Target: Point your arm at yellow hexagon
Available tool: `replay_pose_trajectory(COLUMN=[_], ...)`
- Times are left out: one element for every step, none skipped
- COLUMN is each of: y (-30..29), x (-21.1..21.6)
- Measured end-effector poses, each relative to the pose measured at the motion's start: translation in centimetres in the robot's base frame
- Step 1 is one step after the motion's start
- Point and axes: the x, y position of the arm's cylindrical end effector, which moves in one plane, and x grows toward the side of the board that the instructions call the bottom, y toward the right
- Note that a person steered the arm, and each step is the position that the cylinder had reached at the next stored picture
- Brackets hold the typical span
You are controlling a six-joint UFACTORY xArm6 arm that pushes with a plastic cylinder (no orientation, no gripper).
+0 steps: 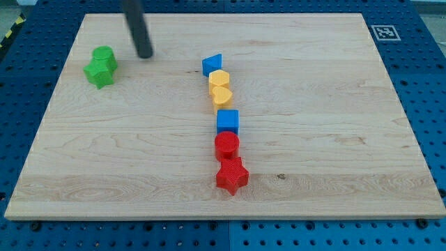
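The yellow hexagon (218,79) lies flat near the board's middle, toward the view's top. It touches a blue block above and a yellow heart below.

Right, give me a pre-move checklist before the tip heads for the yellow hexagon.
1. My tip visible, near the view's top left: ok.
2. Tip touching no block: ok; green blocks lie to its left, apart.
3. Target found: upper yellow block in the centre column; hexagon shape: ok.
4. Straight path to it free of blocks: ok.
5. Neighbours crowd it: not ok; blue block above, yellow heart below.
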Motion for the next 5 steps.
replay_pose_trajectory(y=[8.7,18.6,26.2,28.3,28.4], x=[-1.8,-0.8,6.0,12.0,12.8])
